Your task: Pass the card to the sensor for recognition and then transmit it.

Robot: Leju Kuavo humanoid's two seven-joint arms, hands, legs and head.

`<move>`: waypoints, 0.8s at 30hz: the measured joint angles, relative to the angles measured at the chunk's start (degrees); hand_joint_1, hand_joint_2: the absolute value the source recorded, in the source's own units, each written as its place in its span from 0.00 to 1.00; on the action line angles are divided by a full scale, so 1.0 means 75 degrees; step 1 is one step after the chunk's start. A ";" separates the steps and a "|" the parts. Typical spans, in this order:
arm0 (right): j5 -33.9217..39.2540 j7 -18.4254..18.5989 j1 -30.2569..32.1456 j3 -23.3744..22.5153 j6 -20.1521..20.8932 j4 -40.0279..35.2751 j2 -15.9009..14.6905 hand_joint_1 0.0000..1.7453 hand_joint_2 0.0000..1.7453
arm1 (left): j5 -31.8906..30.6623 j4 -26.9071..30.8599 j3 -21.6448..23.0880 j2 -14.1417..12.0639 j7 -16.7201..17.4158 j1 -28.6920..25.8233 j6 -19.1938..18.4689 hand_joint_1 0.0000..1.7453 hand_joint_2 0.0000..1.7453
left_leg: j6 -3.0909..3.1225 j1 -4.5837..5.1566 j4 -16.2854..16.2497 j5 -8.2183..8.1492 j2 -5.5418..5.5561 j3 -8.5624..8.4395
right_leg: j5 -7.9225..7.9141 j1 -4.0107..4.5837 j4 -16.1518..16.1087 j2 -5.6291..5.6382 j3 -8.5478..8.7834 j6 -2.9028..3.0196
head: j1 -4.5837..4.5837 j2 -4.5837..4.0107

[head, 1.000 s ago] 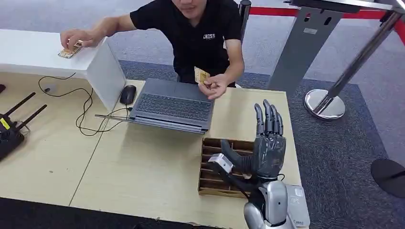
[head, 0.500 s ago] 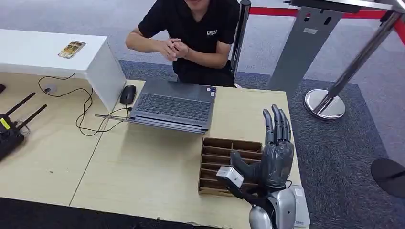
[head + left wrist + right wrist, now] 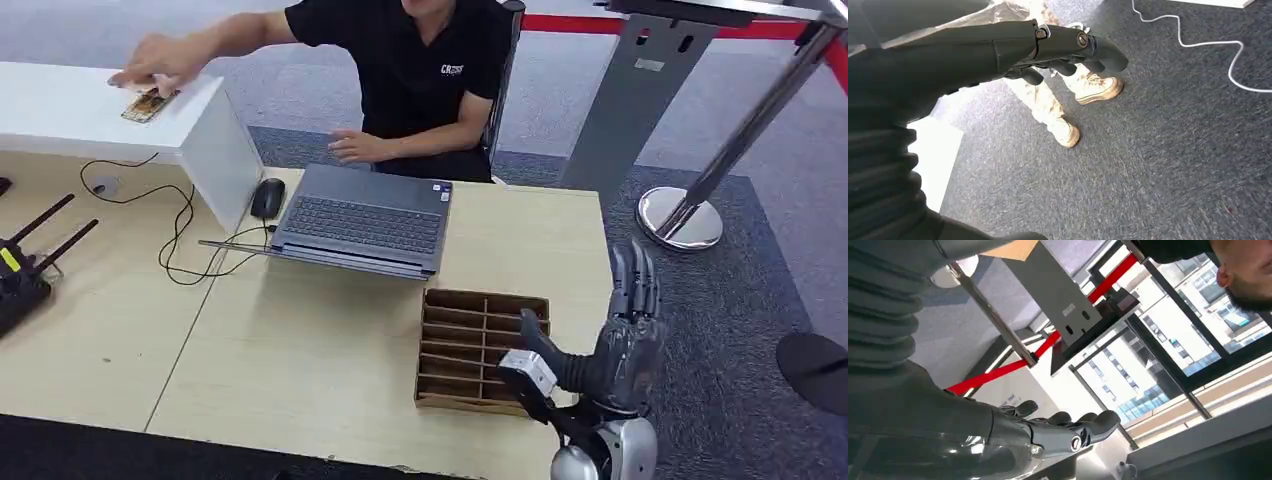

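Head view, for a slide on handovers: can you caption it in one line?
The right hand is raised, empty, beside the cardboard tray while a person's hand touches the card on the white shelf.

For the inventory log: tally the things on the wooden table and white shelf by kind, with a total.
Laptop: 1
Mouse: 1
Cardboard divider tray: 1
Card on the white shelf, under a person's hand: 1
Black antenna device: 1
Total: 5

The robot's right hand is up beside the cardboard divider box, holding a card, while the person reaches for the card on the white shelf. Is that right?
Not quite: the right hand holds nothing, fingers straight, as the head view shows. It is beside the cardboard divider box, and the person's hand does reach the card on the white shelf.
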State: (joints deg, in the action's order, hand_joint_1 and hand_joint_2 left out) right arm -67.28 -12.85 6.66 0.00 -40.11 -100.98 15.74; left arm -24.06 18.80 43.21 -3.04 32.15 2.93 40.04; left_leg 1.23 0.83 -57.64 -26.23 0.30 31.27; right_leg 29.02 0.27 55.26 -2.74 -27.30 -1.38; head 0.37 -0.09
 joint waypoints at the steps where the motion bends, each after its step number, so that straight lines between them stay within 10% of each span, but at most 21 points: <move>1: 0.0000 0.0000 0.0015 -0.0030 0.0000 -0.0018 0.0003 0.00 1.00 | -0.0012 0.0000 -0.0009 0.0000 0.0000 -0.0004 0.0000 0.00 1.00 | 0.0000 -0.0001 0.0000 0.0000 0.0000 0.0000 | 0.0000 0.0001 0.0000 0.0000 0.0000 0.0000 | 0.0000 0.0000; 16: -0.0157 0.0236 0.0174 -0.0303 0.0003 -0.0006 0.0044 0.00 1.00 | -0.0152 0.0000 -0.0257 0.0003 0.0000 -0.0010 0.0000 0.00 1.00 | 0.0000 -0.0001 0.0001 0.0000 0.0001 0.0001 | 0.0000 0.0001 0.0000 0.0000 0.0001 0.0000 | 0.0003 0.0000; 24: -0.0729 0.2618 0.0380 0.0242 0.0003 0.0003 -0.0408 0.00 1.00 | -0.0335 0.0000 -0.0519 0.0006 -0.0085 -0.0020 0.0000 0.00 1.00 | 0.0000 -0.0001 0.0001 0.0000 0.0002 0.0003 | 0.0001 0.0001 0.0000 0.0000 0.0001 0.0000 | 0.0003 0.0000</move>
State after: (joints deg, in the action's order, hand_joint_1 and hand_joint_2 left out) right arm -72.74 6.78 9.51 1.82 -40.09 -100.96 12.67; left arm -26.58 18.80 39.32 -2.99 31.52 2.78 40.04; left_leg 1.22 0.81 -57.64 -26.23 0.31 31.29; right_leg 29.03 0.28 55.26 -2.74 -27.29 -1.38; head 0.39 -0.09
